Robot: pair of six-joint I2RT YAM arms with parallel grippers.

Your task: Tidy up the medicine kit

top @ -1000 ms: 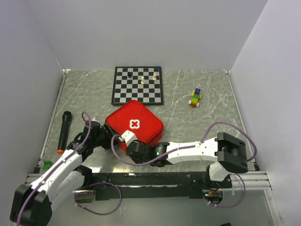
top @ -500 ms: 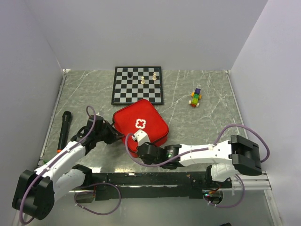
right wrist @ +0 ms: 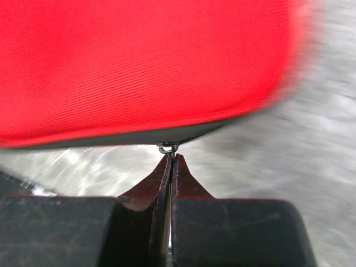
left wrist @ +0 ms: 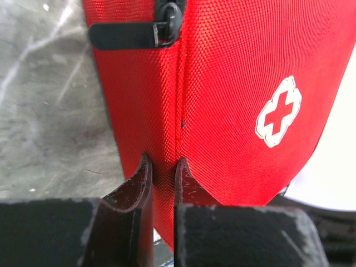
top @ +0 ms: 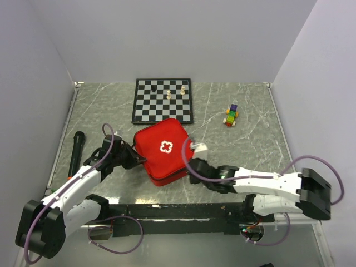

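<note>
A robotics lab test cell: plain white partition walls (top: 167, 39) box in a grey marbled bench (top: 250, 139), the cabled left arm (top: 72, 192) and right arm (top: 261, 183) mount on a metal rail (top: 183, 211), with unrelated props, a chessboard (top: 163, 105) and toy blocks (top: 231, 115)

A grey, white-veined tabletop (top: 250, 139) spreads under and around the left gripper (top: 138, 161) and the right gripper (top: 190, 167). Plain pale walls close it in: the back wall (top: 178, 39) far ahead of both, the left side wall (top: 28, 100) outward of the left gripper, the right side wall (top: 322, 94) outward of the right. A dark rail (top: 183, 210) runs behind them. Light is even, shadows soft.
</note>
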